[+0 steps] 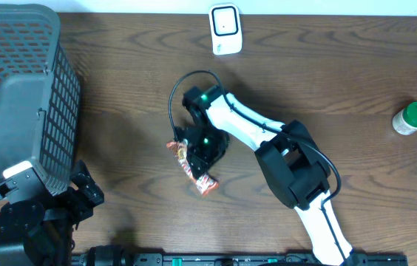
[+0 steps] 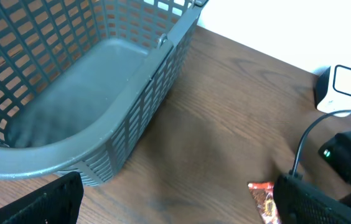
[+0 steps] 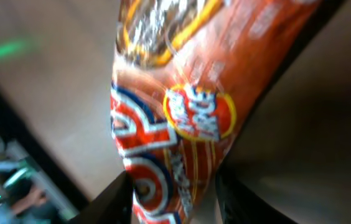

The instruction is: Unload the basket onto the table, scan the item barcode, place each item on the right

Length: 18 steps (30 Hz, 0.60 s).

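**My right pincer (image 3: 172, 200) grips a snack packet (image 3: 175, 124) that I have yet to scan**

Closest in, my right pincer is about half open. Its two dark fingers press against either side of an orange, red and white foil snack packet. The wrist view is blurred, so I cannot tell how firm the hold is. I cannot see a barcode on the face that shows.

From overhead, the packet lies on the brown wooden tabletop (image 1: 341, 66), under my right pincer. My left pincer (image 2: 175, 208) is well to the packet's left. Its fingers are spread wide and it holds nothing.

Further left of the packet stands a grey mesh basket (image 1: 16, 89). Well to the packet's right is a small green-lidded jar (image 1: 413, 118). Beyond the packet, at the far edge of the tabletop, sits the white scanner (image 1: 225, 29).

To do this step well, I think I should first make sure the grip is secure, then lift the packet clear of the tabletop. Next I should find the side that carries the barcode and turn it flat toward the scanner's face. Crinkled foil may glare or fold over the code, so I would hold it steady and smooth.
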{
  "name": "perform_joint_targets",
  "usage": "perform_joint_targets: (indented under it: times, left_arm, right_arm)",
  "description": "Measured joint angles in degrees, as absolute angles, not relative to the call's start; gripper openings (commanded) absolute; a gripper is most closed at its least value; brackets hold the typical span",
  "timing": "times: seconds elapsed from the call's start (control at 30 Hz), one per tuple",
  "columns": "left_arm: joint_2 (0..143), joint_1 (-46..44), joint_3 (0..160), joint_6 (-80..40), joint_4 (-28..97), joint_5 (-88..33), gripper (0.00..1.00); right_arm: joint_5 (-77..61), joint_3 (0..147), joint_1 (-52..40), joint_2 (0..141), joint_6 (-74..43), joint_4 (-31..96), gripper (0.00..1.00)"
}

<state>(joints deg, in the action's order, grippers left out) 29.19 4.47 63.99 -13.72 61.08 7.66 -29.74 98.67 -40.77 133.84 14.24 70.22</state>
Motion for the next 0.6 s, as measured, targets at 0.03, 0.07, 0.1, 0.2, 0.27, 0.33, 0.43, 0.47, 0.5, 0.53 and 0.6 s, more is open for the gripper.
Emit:
perform_joint_targets:
  times: [0.03,0.07,0.1,0.2,0.27,0.33,0.43,0.47,0.5,0.53,0.6]
  left_arm:
    - [29.19,4.47,63.99,-13.72,61.06,7.66,0.98]
    - [29.19,4.47,63.99,-13.72,61.06,7.66,0.98]
    - [29.19,4.47,63.99,-13.72,61.08,7.66,0.98]
    - [29.19,4.47,63.99,-13.72,61.08,7.66,0.98]
    - [29.19,4.47,63.99,-13.72,61.08,7.66,0.98]
    - [29.19,4.47,63.99,-13.72,61.06,7.66,0.98]
    - [29.19,4.47,63.99,-13.72,61.06,7.68,0.98]
    - [29.19,4.47,63.99,-13.72,61.08,7.66,0.98]
    - [29.19,4.47,63.99,-13.72,61.08,7.66,0.98]
    - [29.19,4.47,63.99,-13.72,61.06,7.66,0.98]
    - [29.19,4.47,63.99,-13.72,61.08,7.66,0.98]
  right_arm:
    - [-31.42,97.84,-40.86,133.88,14.59,70.59,0.36]
    - [-32.32,97.34,-41.01,133.97,14.79,70.67,0.32]
    - [-33.17,96.86,-41.17,134.15,14.96,70.74,0.29]
    - [-34.54,95.88,-41.34,134.41,15.20,70.52,0.01]
    - [-36.03,95.31,-41.65,134.96,14.72,70.78,0.01]
    - [-37.01,94.96,-42.11,135.28,13.52,71.13,0.01]
    - [-36.36,95.15,-42.59,135.31,10.83,71.33,0.01]
    - [-36.07,95.59,-42.68,135.35,10.07,71.70,0.01]
    - [-35.35,96.51,-42.89,135.59,9.02,72.55,0.01]
    - [-34.39,97.45,-43.09,135.85,8.10,73.43,0.01]
    - [-28.67,100.47,-44.23,136.25,5.04,76.07,0.02]
